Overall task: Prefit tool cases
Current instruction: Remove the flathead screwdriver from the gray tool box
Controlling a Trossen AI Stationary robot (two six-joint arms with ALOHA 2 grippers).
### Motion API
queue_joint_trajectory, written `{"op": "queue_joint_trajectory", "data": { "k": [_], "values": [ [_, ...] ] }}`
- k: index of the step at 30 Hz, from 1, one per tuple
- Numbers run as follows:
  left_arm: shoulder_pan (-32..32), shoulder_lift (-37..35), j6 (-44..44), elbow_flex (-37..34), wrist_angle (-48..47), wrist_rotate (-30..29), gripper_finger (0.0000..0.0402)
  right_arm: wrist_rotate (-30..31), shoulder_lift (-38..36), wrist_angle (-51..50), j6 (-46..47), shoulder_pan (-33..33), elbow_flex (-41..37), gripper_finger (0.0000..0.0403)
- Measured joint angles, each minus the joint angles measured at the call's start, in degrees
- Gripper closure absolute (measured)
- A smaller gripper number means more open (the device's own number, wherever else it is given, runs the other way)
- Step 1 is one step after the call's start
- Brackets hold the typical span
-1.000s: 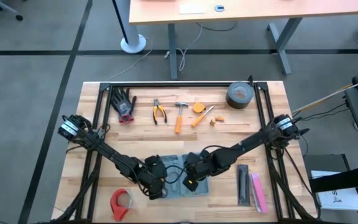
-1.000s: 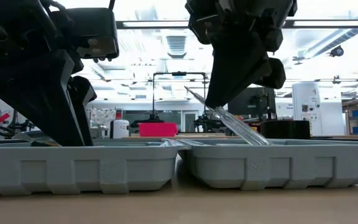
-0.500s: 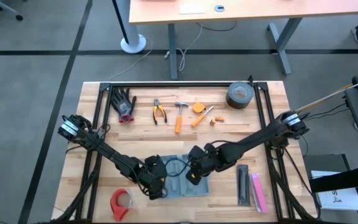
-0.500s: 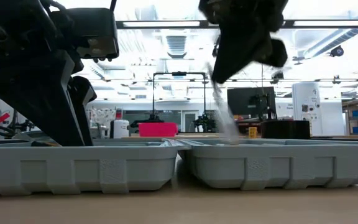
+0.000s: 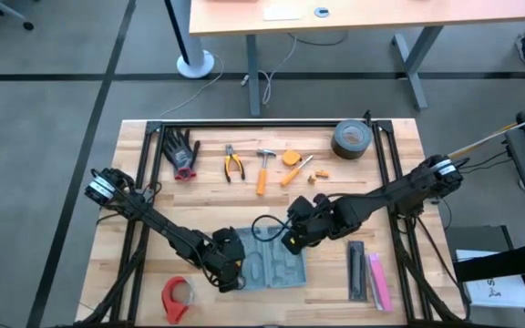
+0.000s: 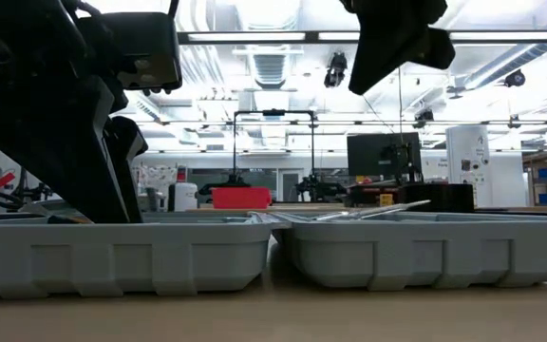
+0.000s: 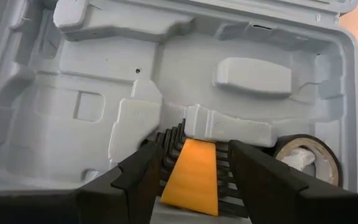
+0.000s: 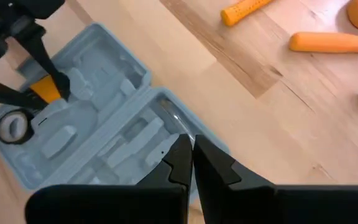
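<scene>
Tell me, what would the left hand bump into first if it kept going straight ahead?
Most likely the grey tool case. The left hand is open, pointing down into the molded tray, with an orange piece between its fingers. How close it is, I can't tell.

A robotics lab or workshop: a wooden table (image 5: 244,200) carrying hand tools, grey carpet floor, desks behind, monitors (image 6: 380,157) and ceiling strip lights (image 6: 254,38) beyond.
</scene>
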Motion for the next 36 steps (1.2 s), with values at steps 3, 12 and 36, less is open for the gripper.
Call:
{"op": "queue_joint_trajectory", "data": {
  "k": [3,12,36],
  "values": [
    [0.0,0.0,0.02,0.0,0.02,0.0,0.0204,-0.05,1.71,0.07,-2.46,0.06,0.0,0.0403],
    [0.01,0.0,-0.13,0.0,0.07,0.0,0.0204,-3.06,8.3,-0.28,-12.15,-0.63,0.0,0.0359],
    [0.02,0.0,-0.12,0.0,0.23,-0.19,0.0205,-8.0,10.93,3.81,-27.53,-1.61,-3.76,0.0299]
  ]
}}
